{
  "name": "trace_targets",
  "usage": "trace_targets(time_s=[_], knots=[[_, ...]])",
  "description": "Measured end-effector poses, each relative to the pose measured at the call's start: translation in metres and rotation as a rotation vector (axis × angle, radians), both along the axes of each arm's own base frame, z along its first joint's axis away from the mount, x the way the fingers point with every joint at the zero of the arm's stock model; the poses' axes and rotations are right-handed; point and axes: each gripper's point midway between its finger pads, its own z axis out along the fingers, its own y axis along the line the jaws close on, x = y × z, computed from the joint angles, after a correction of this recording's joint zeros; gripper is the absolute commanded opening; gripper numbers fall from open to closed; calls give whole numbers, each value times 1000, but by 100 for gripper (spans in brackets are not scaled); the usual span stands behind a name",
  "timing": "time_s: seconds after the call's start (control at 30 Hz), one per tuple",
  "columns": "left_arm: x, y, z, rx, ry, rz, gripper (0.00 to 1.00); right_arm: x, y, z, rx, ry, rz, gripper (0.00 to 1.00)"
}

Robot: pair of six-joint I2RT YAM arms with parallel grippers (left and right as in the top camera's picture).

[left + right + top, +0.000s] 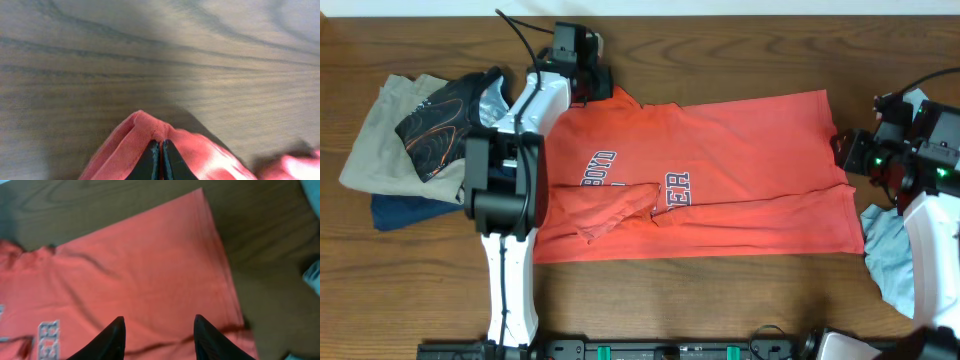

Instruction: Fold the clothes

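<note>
A coral-red T-shirt (740, 170) is laid out flat across the middle of the table (720, 40), its hem end towards the right and its collar end towards the left. The cloth is mostly smooth – only the lower left part is rumpled, where it is folded over onto itself. Navy-and-white lettering (603, 172) is partly covered there; the letters "ER" can be read beside the fold.

The upper left corner of the T-shirt is pinched by the left gripper (161, 143), whose fingers are pressed together with a small peak of red cloth bunched around their tips. The right gripper (158, 319) is held over the right part of the T-shirt near its far edge, fingers spread – they do not touch the cloth.

A blue shirt (888, 250) is crumpled at the right edge, just beside the T-shirt's lower corner. A pile (390, 135) of beige, black and navy garments is seen at the far left.
</note>
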Motion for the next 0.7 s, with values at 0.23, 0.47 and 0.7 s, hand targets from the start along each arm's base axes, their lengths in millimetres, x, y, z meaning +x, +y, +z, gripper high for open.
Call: trace_targets(time_s=[0.23, 0.47, 0.7], knots=[[-26, 0, 102, -40, -53, 3, 6, 32, -14, -33, -20, -3, -13, 42], [-73, 5, 108, -28, 118, 6, 6, 67, -33, -71, -65, -30, -41, 41], [-109, 12, 85, 7, 299, 11, 6, 85, -48, -113, -89, 31, -71, 41]])
